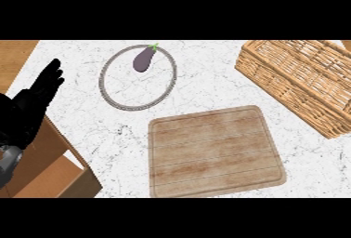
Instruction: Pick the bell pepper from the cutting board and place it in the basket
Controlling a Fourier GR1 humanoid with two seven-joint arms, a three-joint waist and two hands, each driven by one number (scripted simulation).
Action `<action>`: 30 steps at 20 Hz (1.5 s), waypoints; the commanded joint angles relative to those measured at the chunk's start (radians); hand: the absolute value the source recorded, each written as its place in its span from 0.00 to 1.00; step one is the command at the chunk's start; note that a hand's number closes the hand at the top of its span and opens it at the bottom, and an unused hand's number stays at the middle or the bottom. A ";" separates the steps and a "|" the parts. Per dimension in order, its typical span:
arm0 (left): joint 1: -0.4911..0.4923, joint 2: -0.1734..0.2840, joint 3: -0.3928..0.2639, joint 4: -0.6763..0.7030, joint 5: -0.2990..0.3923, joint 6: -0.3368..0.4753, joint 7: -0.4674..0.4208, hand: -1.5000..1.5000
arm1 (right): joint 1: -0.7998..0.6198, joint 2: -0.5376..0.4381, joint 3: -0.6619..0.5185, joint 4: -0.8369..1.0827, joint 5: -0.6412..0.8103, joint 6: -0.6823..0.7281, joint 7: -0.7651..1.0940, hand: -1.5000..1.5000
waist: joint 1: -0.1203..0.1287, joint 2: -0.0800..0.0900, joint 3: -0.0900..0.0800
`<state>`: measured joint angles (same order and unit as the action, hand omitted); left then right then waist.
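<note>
Left hand (37,100) open, cutting board (215,151), basket (302,81)

A black left hand (42,88) is showing at the view's left edge, its slender fingers tapering to narrow tips and its surface looking matte and dark throughout. Below it, a small part of a grey forearm (8,160) is peeking in, rounded and smooth, with a lighter grey band running along its curve.

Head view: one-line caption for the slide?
Bare cutting board at centre, eggplant on a plate behind it, wicker basket at right, left hand open at left edge; no bell pepper visible.
</note>
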<state>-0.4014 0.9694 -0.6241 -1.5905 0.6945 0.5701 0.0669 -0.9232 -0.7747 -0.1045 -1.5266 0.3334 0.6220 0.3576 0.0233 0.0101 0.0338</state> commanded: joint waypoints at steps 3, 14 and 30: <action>0.042 -0.107 -0.045 0.105 0.007 -0.016 -0.008 0.50 | 0.037 -0.023 0.009 0.169 0.049 -0.038 -0.246 1.00 | -0.005 0.019 -0.033; 0.047 -0.106 -0.061 0.103 0.012 -0.027 -0.020 0.50 | 0.062 -0.003 0.057 0.462 0.136 -0.106 -0.469 1.00 | 0.009 0.018 -0.033; 0.026 -0.132 -0.081 0.114 0.020 0.004 -0.015 0.50 | -0.007 0.112 -0.162 0.765 0.020 -0.329 -0.586 0.00 | -0.007 0.012 -0.033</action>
<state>-0.4372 0.9447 -0.6526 -1.5429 0.7052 0.5763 0.0503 -0.9204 -0.6558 -0.1932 -0.8185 0.3900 0.3486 -0.1934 0.0300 -0.0002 0.0390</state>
